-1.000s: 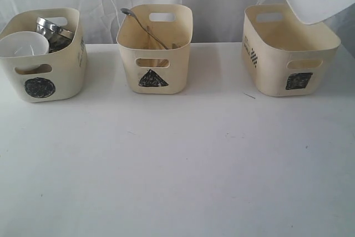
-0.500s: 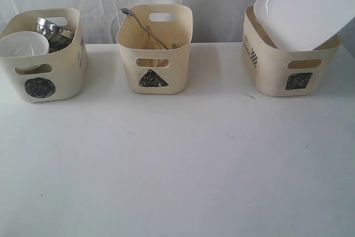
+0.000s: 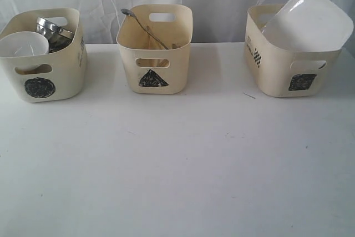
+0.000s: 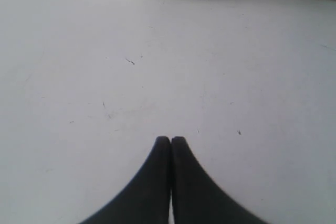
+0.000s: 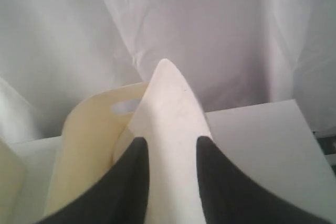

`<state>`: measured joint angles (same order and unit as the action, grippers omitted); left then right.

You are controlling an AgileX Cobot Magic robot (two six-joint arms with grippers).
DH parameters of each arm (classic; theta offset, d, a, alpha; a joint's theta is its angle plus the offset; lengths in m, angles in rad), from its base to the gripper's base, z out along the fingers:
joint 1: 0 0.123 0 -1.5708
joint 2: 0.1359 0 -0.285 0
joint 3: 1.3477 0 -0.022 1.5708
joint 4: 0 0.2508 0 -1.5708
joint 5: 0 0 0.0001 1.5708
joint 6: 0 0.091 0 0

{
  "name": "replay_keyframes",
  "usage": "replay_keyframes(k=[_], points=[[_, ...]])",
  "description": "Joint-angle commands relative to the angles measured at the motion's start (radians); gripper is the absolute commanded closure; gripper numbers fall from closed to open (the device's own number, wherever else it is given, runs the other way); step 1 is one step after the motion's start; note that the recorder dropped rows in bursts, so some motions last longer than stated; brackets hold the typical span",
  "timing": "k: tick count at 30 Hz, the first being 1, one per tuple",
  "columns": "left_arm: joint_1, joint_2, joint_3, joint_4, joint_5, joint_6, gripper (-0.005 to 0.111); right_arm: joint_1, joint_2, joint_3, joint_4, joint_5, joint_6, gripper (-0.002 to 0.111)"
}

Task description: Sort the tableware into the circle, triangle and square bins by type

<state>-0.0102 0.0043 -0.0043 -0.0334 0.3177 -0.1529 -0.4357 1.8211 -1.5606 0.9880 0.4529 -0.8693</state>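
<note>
Now | right gripper has let go of glossy white rounded-square plate, tilted in cream square bin | left gripper closed, empty

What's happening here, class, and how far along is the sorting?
The right gripper has let go of the large white plate, tilted in the square bin. The left gripper is shut over the table, holding nothing. A white bowl and steel mug sit in the circle bin; a spoon leans in the triangle bin.
</note>
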Motion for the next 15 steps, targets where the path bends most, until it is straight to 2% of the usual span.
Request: replay_keyframes(k=[1, 3, 4, 6, 7, 9, 11, 12, 13, 15], points=[[-0.002, -0.004, 0.004, -0.01, 0.032, 0.003, 0.107, 0.011, -0.109, -0.003, 0.046, 0.126, 0.027, 0.093], [-0.002, -0.004, 0.004, -0.01, 0.032, 0.003, 0.107, 0.032, -0.16, -0.003, -0.003, 0.199, -0.006, 0.108], [-0.002, -0.004, 0.004, -0.01, 0.032, 0.003, 0.107, 0.05, -0.187, -0.003, -0.082, 0.215, -0.004, 0.108], [-0.002, -0.004, 0.004, -0.01, 0.032, 0.003, 0.107, 0.099, -0.228, -0.003, -0.403, 0.217, 0.12, 0.108], [-0.002, -0.004, 0.004, -0.01, 0.032, 0.003, 0.107, 0.124, -0.241, -0.003, -0.631, 0.217, 0.263, 0.108], [-0.002, -0.004, 0.004, -0.01, 0.032, 0.003, 0.107, 0.162, -0.253, 0.001, -1.149, 0.262, 0.671, 0.108], [-0.002, -0.004, 0.004, -0.01, 0.032, 0.003, 0.107, 0.174, -0.253, 0.003, -1.507, 0.354, 1.01, 0.108], [-0.002, -0.004, 0.004, -0.01, 0.032, 0.003, 0.107, 0.173, -0.259, 0.003, -1.586, 0.381, 1.105, 0.108], [-0.002, -0.004, 0.004, -0.01, 0.032, 0.003, 0.107, 0.173, -0.272, 0.003, -1.59, 0.384, 1.107, 0.108], [-0.002, -0.004, 0.004, -0.01, 0.032, 0.003, 0.107, 0.173, -0.327, 0.01, -1.462, 0.311, 1.064, 0.108]])
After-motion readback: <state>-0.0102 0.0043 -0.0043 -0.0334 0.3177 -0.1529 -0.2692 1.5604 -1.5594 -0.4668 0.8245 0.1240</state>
